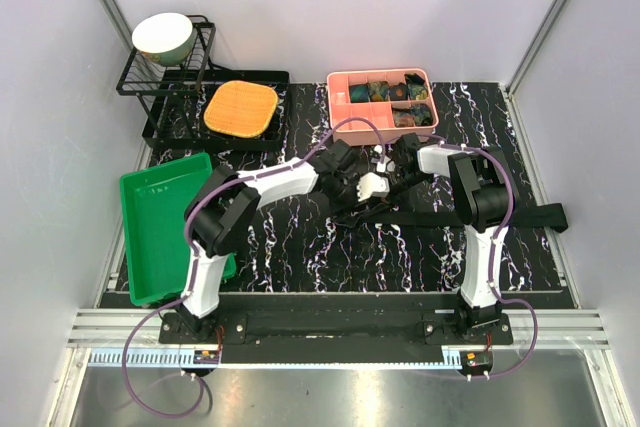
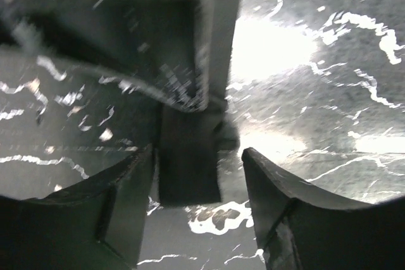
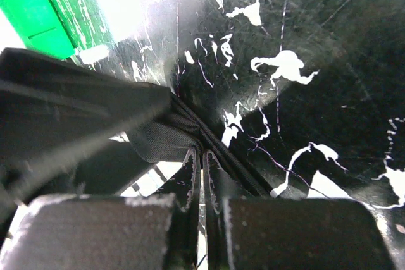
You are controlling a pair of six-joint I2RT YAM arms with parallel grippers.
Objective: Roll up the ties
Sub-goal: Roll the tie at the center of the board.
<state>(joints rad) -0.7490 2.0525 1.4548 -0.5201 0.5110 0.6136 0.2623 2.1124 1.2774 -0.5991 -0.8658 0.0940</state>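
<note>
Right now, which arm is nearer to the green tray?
Left. The left arm has its elbow at the right edge of the green tray; the right arm stands across the table, well away.

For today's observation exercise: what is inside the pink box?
Dark, teal-patterned rolled ties sit in the pink box's right-hand compartments. Whatever lies beneath them is covered.

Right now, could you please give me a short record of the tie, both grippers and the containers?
black necktie: lies flat across the marbled mat, reaching the right edge
right gripper: shut, pinching the black necktie
left gripper: open, straddling the black necktie's strip
pink box: holds rolled ties
green tray: on the left end of the marbled mat
</note>
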